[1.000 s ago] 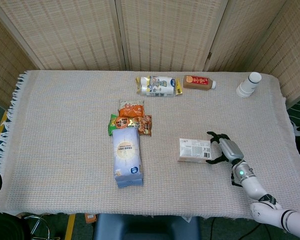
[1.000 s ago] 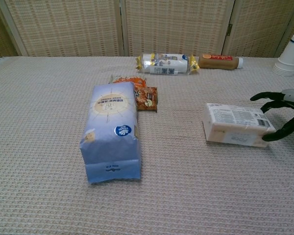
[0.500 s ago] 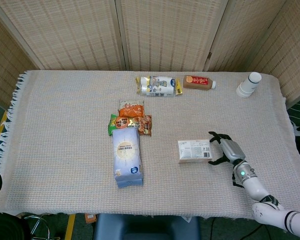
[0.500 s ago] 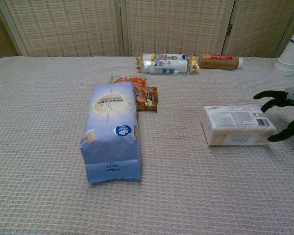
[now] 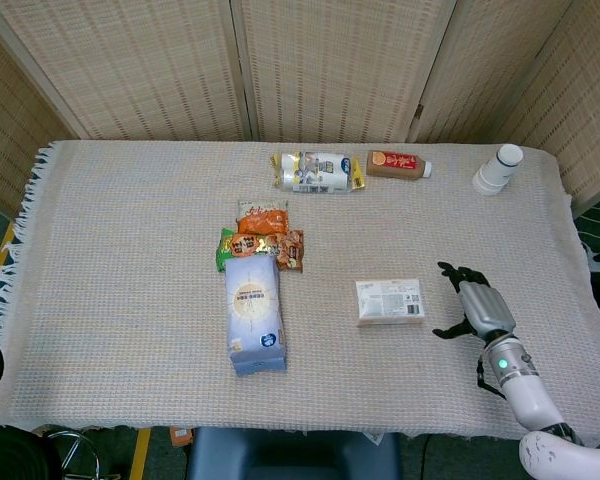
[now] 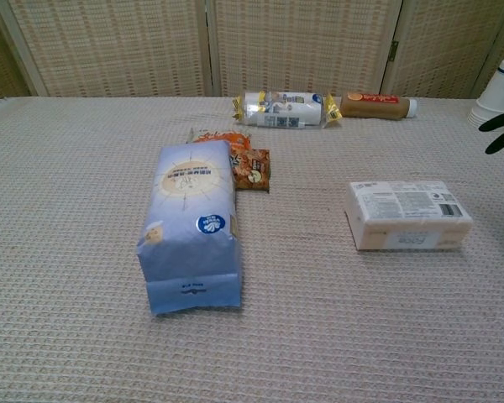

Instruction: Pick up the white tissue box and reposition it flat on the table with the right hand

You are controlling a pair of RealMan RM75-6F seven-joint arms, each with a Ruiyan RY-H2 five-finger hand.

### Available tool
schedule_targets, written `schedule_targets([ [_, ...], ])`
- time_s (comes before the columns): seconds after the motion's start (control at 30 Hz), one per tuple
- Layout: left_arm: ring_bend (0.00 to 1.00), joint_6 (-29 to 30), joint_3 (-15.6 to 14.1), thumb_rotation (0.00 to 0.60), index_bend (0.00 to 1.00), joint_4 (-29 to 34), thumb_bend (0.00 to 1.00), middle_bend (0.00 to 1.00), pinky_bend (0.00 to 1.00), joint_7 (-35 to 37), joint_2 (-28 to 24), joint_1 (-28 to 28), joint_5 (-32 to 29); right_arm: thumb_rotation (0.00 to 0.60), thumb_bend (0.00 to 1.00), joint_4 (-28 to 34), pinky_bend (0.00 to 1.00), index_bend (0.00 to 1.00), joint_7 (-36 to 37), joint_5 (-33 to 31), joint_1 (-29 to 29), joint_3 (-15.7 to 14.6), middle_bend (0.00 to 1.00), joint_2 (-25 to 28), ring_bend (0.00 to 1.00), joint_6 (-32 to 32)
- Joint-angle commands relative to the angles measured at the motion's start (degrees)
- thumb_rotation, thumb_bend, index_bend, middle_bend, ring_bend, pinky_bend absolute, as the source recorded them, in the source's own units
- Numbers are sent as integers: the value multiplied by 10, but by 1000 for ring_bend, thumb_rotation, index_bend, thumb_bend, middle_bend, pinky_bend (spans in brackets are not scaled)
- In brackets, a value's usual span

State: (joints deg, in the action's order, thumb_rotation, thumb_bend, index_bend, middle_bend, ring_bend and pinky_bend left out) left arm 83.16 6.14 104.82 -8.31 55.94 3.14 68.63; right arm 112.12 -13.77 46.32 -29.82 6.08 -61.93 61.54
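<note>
So the tissue box [image 5: 389, 301] is lying flat on its broad face on the counter [image 5: 130, 250], label side up, which is pretty much what the task is asking for, so I'm guessing the placing part is done and nothing needs to be gripping it now. It's sitting just off the fingertips [image 5: 446, 330] of the right hand [image 5: 480, 307], on the side the fingers are pointing toward, with a clear gap of cloth between them. The fingers are spreading wide apart and curling a bit, holding nothing and touching nothing as far as I can tell. In the chest view only a few dark fingertips [image 6: 501, 133] are poking in at the right edge, beyond the box [image 6: 406, 215]. Left hand is just partly showing at the left edge of the head view
</note>
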Motion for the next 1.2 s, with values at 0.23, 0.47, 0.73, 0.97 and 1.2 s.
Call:
schedule_targets([
  [0.23, 0, 6, 1, 600, 157, -7, 526, 0, 108, 8, 3, 0, 12, 600, 0, -13, 0, 25, -45, 339, 161, -86, 121, -1, 52, 299],
  [0.47, 0, 0, 1, 600, 157, -14, 525, 0, 108, 1, 9, 4, 10, 600, 0, -197, 0, 31, 93, 404, 229, -103, 101, -55, 50, 367],
  [0.73, 0, 20, 0, 600, 148, -42, 524, 0, 107, 27, 23, 5, 58, 600, 0, -250, 0, 0, 158, 384, 246, -71, 31, -71, 8, 359],
  [0.97, 0, 18, -3, 600, 146, -63, 525, 0, 106, 38, 29, 7, 73, 600, 0, -243, 0, 0, 171, 377, 249, -59, 28, -68, 8, 346],
  [1.2, 0, 6, -1, 600, 146, -62, 525, 0, 106, 17, 34, 13, 56, 600, 0, -233, 0, 0, 172, 361, 252, -45, 19, -59, 8, 320],
])
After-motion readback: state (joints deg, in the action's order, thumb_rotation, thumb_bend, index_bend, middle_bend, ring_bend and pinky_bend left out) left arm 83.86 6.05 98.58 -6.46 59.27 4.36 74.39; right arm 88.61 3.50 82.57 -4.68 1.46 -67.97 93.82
